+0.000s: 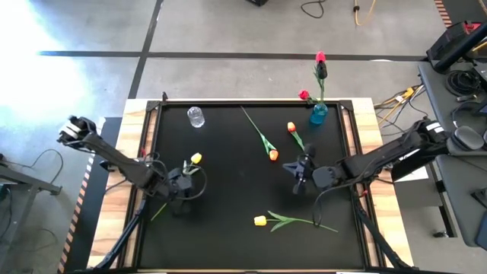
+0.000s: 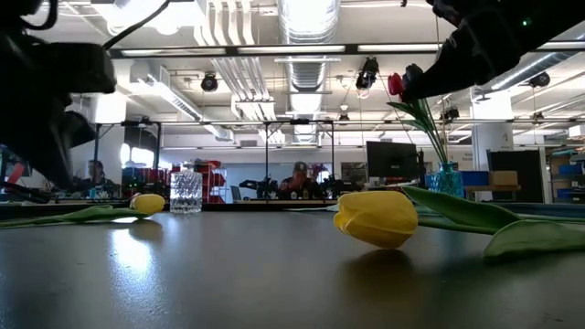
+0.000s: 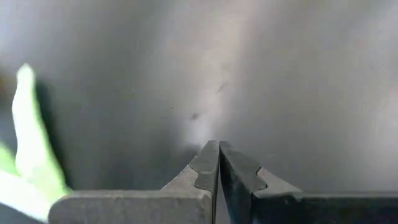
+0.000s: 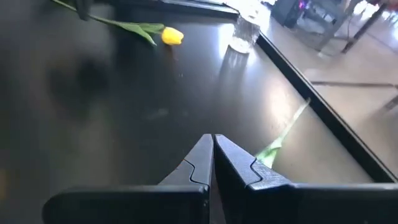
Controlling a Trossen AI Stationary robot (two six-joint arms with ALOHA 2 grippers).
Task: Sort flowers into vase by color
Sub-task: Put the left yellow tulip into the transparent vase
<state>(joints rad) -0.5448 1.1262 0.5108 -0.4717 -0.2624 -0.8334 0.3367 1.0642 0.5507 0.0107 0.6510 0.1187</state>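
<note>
A blue vase (image 1: 318,115) stands at the table's far right and holds a red tulip (image 1: 320,57) and a pink-red one (image 1: 303,95). Lying flat on the black mat are two orange tulips (image 1: 273,154) (image 1: 291,127) and two yellow tulips (image 1: 196,158) (image 1: 261,221). My left gripper (image 1: 179,190) is shut, low over the mat beside the left yellow tulip's stem. Its wrist view shows a green leaf (image 3: 28,149) to one side of the shut fingers (image 3: 219,163) and nothing between them. My right gripper (image 1: 299,173) is shut just near of the orange tulips, over bare mat (image 4: 213,146).
A clear faceted glass (image 1: 196,116) stands at the far left of the mat (image 2: 186,192). The near yellow tulip's stem and leaves (image 1: 304,222) stretch toward the right edge. A raised black rim (image 1: 251,102) borders the mat, and open mat lies in the middle between the arms.
</note>
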